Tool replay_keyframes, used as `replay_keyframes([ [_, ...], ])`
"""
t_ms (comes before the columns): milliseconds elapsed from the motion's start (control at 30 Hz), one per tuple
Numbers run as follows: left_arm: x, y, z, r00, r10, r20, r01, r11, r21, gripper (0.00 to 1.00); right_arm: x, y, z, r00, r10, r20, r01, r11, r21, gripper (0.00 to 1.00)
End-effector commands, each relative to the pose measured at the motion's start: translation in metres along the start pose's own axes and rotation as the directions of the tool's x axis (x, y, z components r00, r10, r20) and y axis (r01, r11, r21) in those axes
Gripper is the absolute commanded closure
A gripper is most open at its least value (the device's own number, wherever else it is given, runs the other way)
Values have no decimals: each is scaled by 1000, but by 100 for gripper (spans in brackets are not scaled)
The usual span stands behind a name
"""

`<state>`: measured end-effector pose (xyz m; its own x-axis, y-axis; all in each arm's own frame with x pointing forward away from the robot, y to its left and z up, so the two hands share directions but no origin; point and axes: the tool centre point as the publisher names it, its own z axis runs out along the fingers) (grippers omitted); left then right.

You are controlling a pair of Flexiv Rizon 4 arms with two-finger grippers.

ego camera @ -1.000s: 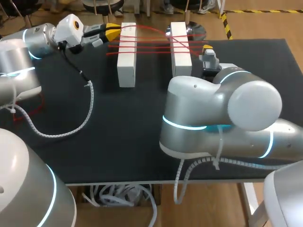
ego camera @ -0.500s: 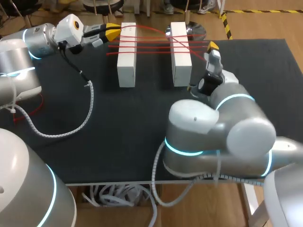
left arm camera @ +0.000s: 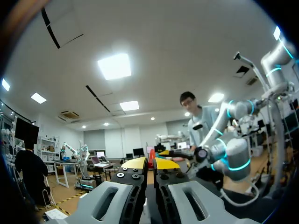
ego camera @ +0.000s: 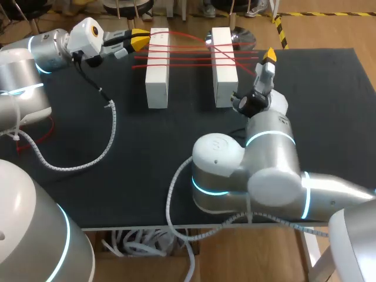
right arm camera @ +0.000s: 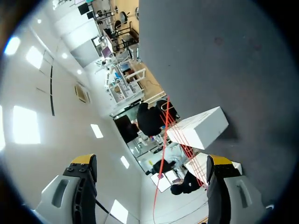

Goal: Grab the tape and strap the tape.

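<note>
No writing, label, number or sign can be read. The 2 white blocks [ego camera: 157,67] on the table [ego camera: 141,147] show plain faces, and the red tape [ego camera: 189,57] across them carries no legible print.

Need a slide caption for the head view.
Left gripper, jaws shut on the red tape strung across two white blocks; right gripper open beside them.
</note>
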<state>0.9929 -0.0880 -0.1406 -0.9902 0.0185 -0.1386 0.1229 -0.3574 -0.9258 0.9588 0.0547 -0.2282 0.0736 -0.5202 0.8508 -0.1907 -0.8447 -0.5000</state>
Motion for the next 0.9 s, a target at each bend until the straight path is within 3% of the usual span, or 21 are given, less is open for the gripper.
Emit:
replay_keyframes([
  [33, -1, 1, -1, 1000, -1, -3, 1, 1000, 2, 100, 9, -7, 12, 1000, 2, 0, -2, 999, -39, 0],
  [200, -1, 1, -1, 1000, -1, -3, 1, 1000, 2, 100, 16, -1, 19, 1000, 2, -7, -2, 999, -39, 0],
  [333, -1, 1, -1, 1000, -1, -3, 1, 1000, 2, 100, 19, 4, 23, 1000, -11, -6, 11, 999, -40, 9],
  [500, -1, 1, -1, 1000, -1, -3, 1, 1000, 2, 100, 23, 11, 28, 1000, -21, -10, 21, 999, -45, 5],
  [667, -1, 1, -1, 1000, -1, -3, 1, 1000, 2, 100, 29, 16, 32, 1000, -23, -19, 22, 998, -60, 19],
  [900, -1, 1, -1, 1000, -1, -3, 1, 1000, 2, 100, 33, 22, 37, 999, -27, -31, 25, 998, -66, 14],
])
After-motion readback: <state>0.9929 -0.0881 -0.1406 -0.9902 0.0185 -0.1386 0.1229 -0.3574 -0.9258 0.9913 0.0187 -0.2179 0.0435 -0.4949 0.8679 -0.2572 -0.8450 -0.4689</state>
